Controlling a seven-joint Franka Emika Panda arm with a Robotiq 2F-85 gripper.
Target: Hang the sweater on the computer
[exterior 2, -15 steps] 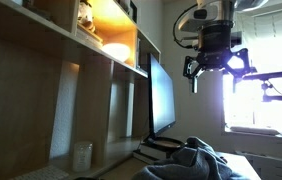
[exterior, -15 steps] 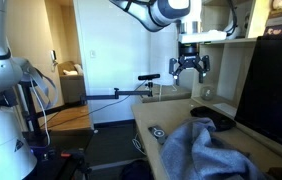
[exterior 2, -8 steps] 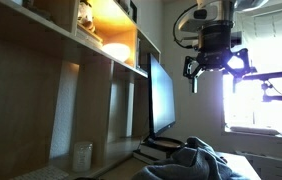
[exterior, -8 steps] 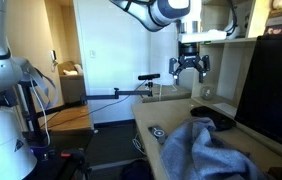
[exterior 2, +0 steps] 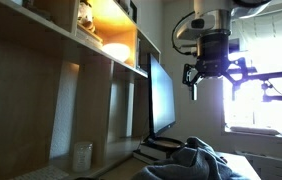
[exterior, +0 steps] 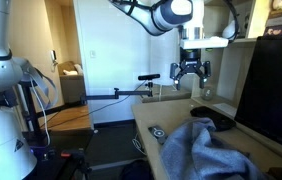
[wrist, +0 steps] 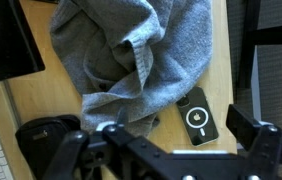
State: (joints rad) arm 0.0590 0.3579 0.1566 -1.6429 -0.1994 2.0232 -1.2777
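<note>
Sweater (exterior: 206, 150), place: it lies in a loose heap on the worktop (exterior: 146, 118), in front of the computer (exterior: 276, 90) and near its foot; nothing lifts it.
Sweater, look: grey-blue knit, soft and much wrinkled. In the wrist view the sweater (wrist: 131, 50) shows deep folds and one flap turned over itself. The heap is nearly as wide as the computer. I cannot make out a tag.
Sweater, why so: I judge it waits to be picked up. The raised folds give the jaws a ridge to pinch.
Dark device (wrist: 196, 118): small and flat with a round mark. It lies on the side of the sweater away from the computer, just beside the hem, maybe touching it. It is not part of the task, and a low grasp could catch it.
Computer, look: black, upright, with a dark screen and a thin frame; its top edge is bare.
Computer, why so: the top edge is the rail on which the sweater must hang.
Gripper (exterior: 191, 78): it hangs high over the worktop, out in front of the computer's screen and about level with its upper part, well apart from the sweater.
Jaws: spread wide, holding nothing.
Step, my judgement: the approach to the sweater is not yet made.
</note>
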